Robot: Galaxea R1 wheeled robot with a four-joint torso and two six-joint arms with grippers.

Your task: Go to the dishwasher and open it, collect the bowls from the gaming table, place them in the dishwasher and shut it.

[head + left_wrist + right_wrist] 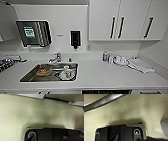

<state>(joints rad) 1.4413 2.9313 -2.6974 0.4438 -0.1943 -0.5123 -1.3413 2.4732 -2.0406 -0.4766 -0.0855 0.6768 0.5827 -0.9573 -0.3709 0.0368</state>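
The head view looks down on a white kitchen counter (100, 75) set against a white wall; a steel sink (30, 76) is sunk into its left half, with a chrome tap (56, 58) behind it; in the basin lie a brownish round dish (43, 70) and, beside it to the right, some pale crockery (67, 72) that is too blurred to name more closely; on the wall above hang a dark paper-towel dispenser (33, 33) with a green label and a small black soap dispenser (75, 38); white upper cabinets (125, 18) with black bar handles fill the upper right; on the counter to the right of the sink stands a small bottle (105, 56), and beyond it lies a crumpled white cloth (136, 64); at the counter's front edge, below and right of the sink, a dark strip marks the top of the dishwasher (106, 92); both wrist views face pale speckled floor (31, 114); whether either gripper is parted or closed cannot be told.
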